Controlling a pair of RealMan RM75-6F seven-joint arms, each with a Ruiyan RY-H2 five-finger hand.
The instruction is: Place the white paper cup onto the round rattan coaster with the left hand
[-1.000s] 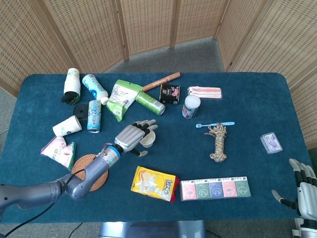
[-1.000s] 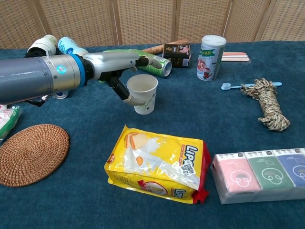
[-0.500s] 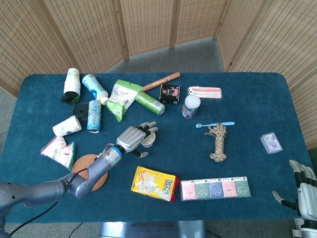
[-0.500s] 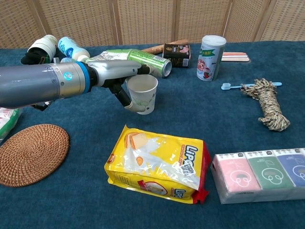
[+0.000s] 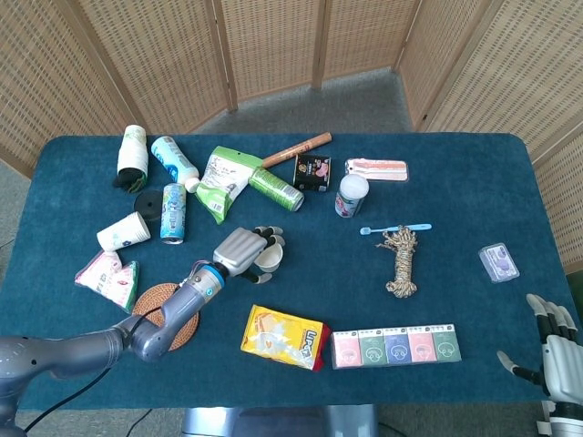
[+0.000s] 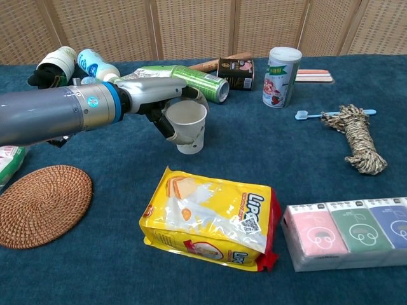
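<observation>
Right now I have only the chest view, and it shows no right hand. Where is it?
Observer: In the head view the right hand sits at the table's near right corner, fingers apart, holding nothing.
Operator: Is there any cup besides the white paper cup that the left hand grips?
Observer: Yes. A second paper cup lies on its side beyond the round rattan coaster.
Operator: Is there anything right of the rope?
Observer: A small clear case lies alone near the right edge.
</observation>
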